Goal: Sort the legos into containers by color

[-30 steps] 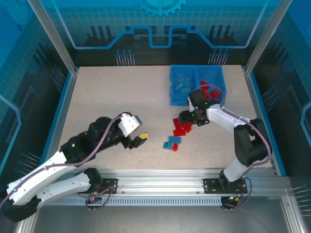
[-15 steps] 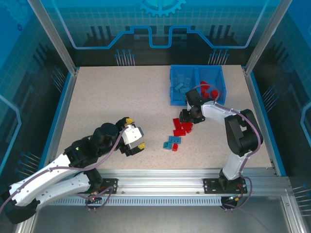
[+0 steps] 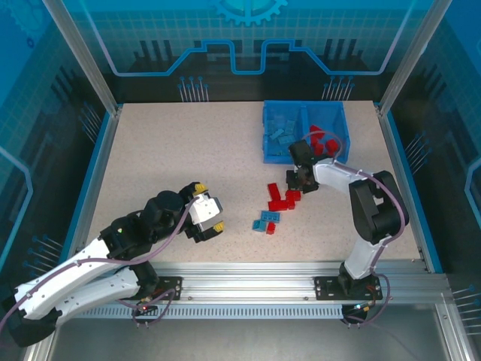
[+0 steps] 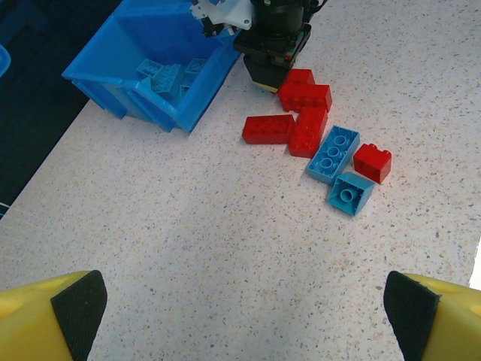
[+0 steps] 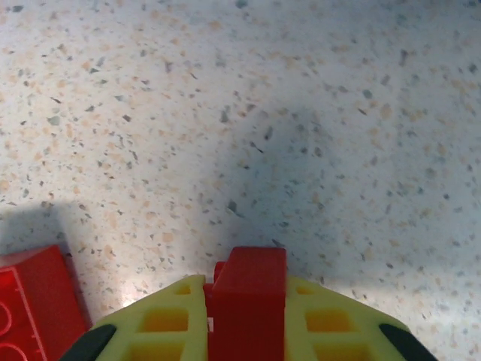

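- One red brick [image 5: 248, 297] is pinched between my right jaws, which are closed on its studded top and its underside, down close to the bench [image 5: 225, 113] and just in front of the bin [image 3: 265, 139].
- My left jaws stand wide open and hold nothing. They hover over bare bench, well apart from the pile.
- The loose bricks [image 4: 309, 130] lie in a tight cluster between the two arms. Most are red, with two light blue ones [image 4: 334, 153], and several touch each other.
- Handling, as I judge it: hard, stiff, light plastic that is not fragile. The smooth sides could slip or twist in a shallow pinch, so I would take each brick across its flat sides, centred and below the studs.
- Blue bricks lie in the bin's left compartment [image 3: 282, 114] and red in the right compartment [image 3: 332, 113], so this red one belongs right of the divider.
- Room: there is plenty of open bench on the left. The bin's near wall is the edge to clear, so I would lift before crossing it. Neighbouring red bricks sit just beside the right jaws and could be nudged.
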